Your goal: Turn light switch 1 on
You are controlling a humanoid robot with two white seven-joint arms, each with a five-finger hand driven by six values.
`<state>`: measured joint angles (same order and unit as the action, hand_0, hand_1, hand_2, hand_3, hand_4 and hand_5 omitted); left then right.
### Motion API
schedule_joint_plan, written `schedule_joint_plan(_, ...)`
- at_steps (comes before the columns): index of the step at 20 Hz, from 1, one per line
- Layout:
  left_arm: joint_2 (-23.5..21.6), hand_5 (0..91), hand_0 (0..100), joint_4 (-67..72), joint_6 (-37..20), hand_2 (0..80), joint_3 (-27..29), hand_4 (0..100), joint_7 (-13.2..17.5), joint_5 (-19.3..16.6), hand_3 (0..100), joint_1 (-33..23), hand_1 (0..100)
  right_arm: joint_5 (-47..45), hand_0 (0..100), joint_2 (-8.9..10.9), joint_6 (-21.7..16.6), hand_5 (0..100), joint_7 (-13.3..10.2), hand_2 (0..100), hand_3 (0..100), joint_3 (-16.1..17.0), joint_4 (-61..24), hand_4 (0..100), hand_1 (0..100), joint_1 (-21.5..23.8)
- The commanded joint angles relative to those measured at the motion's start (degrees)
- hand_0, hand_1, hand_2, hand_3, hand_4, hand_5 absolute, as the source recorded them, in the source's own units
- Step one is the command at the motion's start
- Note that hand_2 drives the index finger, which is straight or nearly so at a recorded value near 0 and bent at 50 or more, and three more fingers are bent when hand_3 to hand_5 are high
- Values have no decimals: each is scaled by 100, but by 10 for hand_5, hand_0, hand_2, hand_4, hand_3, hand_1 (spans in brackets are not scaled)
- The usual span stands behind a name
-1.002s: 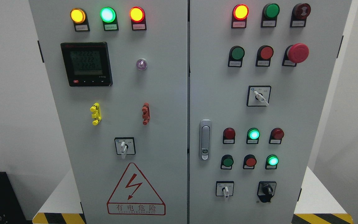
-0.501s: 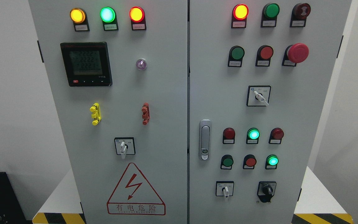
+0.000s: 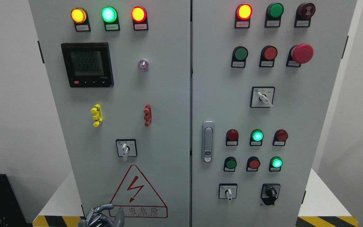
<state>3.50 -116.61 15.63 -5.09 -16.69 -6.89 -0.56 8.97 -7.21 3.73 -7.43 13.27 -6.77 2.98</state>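
Grey cabinet (image 3: pixel 156 94) on a white platform (image 3: pixel 323 195) against white walls, my left hand (image 3: pixel 98 217), fingers loosely curled, holding nothing, newly risen at the cabinet's bottom edge.

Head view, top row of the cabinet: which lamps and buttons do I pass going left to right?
Lit yellow lamp → lit green lamp → lit red lamp → second lit red lamp → unlit green button → dark red buzzer.

Left hand (image 3: pixel 98 217) cut off below
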Motion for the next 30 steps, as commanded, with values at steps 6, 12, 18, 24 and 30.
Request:
schedule_joint_plan(6,300,863,143,-29,238,447,-176,931,-238,-31,856,574,693,0,307,0,5,0,-4,0,0,9,0,0,0,0)
schedule_joint_plan(12,353,865,135,-2,563,447,-159,931,-335,-40,855,855,695,0,307,0,5,0,-4,0,0,0,0,0,0,0)
schedule_joint_plan(18,379,864,128,15,845,447,-141,929,-431,-49,853,1163,699,0,307,0,5,0,-4,0,0,0,0,0,0,0)
schedule_joint_plan(24,397,864,122,59,1065,446,-124,930,-502,-58,852,1365,704,0,308,0,5,0,-4,0,0,0,0,0,0,0)
schedule_joint_plan(30,432,864,120,59,1275,451,-97,928,-511,-172,852,1576,707,0,308,0,5,0,-4,0,0,0,0,0,0,0)
